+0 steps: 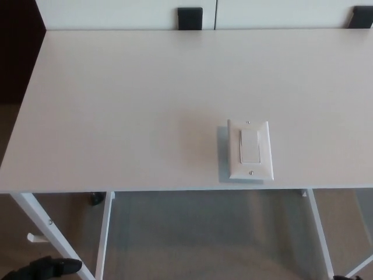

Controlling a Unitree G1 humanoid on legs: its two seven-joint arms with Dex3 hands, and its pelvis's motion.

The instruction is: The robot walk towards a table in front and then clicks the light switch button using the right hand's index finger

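A white light switch plate [250,150] with a rocker button [250,146] lies flat on the pale table [128,105], close to its front edge and right of centre. Nothing touches the switch. A small black part of my left hand [44,268] shows at the bottom left corner, below the table's level and far from the switch. How it is held is not visible. Only a sliver of my right hand shows in the head view, at the bottom edge near the right corner.
White table legs [105,233] and a crossbar run beneath the front edge, above beige floor. Two black brackets [189,17] sit at the table's far edge against a white wall. A dark area borders the table's left side.
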